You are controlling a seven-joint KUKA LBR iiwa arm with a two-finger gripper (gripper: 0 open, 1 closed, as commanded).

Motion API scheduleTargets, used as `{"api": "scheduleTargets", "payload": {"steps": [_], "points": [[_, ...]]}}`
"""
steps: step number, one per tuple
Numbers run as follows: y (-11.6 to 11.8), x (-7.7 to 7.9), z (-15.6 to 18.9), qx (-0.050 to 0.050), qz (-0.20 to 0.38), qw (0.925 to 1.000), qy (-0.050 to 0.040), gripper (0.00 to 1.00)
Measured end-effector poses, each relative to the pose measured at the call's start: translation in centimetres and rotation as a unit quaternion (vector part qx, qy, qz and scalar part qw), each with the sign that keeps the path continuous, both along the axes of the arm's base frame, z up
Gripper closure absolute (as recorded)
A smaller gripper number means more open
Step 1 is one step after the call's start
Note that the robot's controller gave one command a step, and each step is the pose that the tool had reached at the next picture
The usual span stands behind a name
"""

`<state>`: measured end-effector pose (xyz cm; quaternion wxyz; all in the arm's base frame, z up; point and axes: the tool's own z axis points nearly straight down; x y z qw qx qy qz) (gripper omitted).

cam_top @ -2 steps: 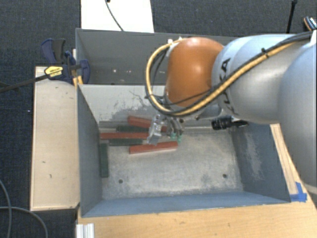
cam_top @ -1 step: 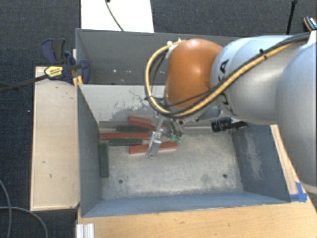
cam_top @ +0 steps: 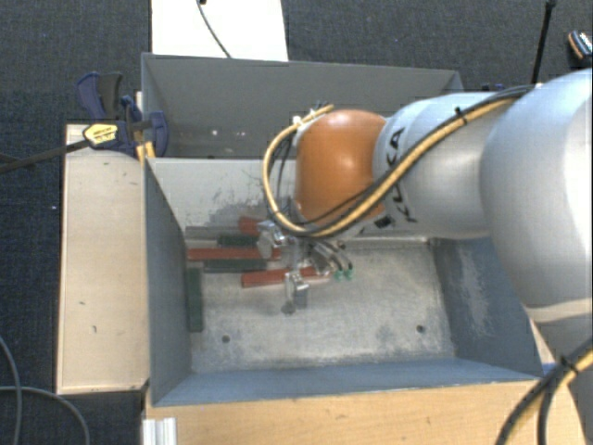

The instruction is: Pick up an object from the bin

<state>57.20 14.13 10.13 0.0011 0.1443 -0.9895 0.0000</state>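
Observation:
My gripper (cam_top: 296, 295) hangs low over the left middle of the bin floor, under the arm's orange cover. Its tip is at the right end of a red bar (cam_top: 262, 277) that lies flat and runs left from it. Just above that one lies a longer red bar (cam_top: 219, 255), with a dark green bar (cam_top: 237, 240) alongside it. A short red piece (cam_top: 249, 223) sits farther back. A small green thing (cam_top: 345, 272) shows just right of the gripper. I cannot tell whether the gripper touches the nearest red bar.
A dark green bar (cam_top: 194, 297) lies lengthwise along the bin's left wall. The arm and its orange cover hide the bin's back middle. The bin floor to the right and front of the gripper is bare grey metal.

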Motion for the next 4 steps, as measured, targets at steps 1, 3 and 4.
{"api": "scheduleTargets", "payload": {"steps": [1, 3, 4], "points": [[-7.9, -1.1, -3.1, 0.000, 0.156, 0.9877, -0.0013, 0.00], [-3.2, 0.3, -3.0, 0.001, 0.159, 0.9873, -0.0028, 1.00], [-6.4, 0.6, 8.6, 0.000, 0.195, 0.9808, -0.0066, 1.00]]}}
